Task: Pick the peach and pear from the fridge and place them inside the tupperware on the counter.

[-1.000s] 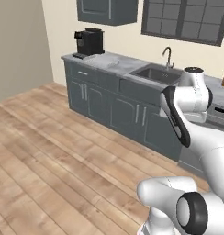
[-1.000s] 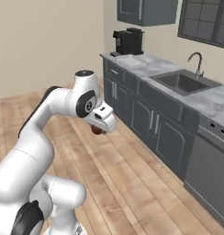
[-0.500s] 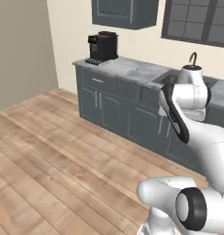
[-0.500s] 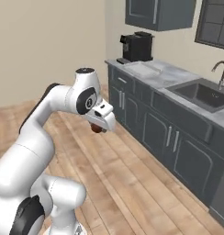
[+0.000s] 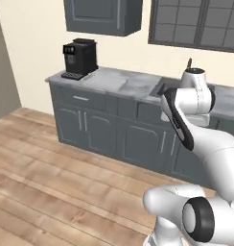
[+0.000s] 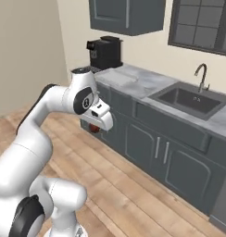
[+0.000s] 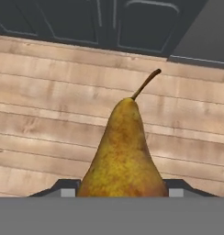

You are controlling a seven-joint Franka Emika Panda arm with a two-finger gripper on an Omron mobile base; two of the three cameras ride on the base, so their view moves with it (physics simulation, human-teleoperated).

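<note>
Between the fingertips of the gripper (image 7: pixel 122 190) sits the pear (image 7: pixel 122 153), pinched at its broad base, long axis running away from the hand, thin stem aimed at the dark cabinets (image 7: pixel 109 20) above the wood floor (image 7: pixel 36 114); no writing is legible on the fruit or coffee machine (image 5: pixel 79 58)

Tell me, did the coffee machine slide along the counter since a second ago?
No. The coffee machine sits at the counter end under the wall cabinet, as before. The whole picture shifted because the base drove.
</note>
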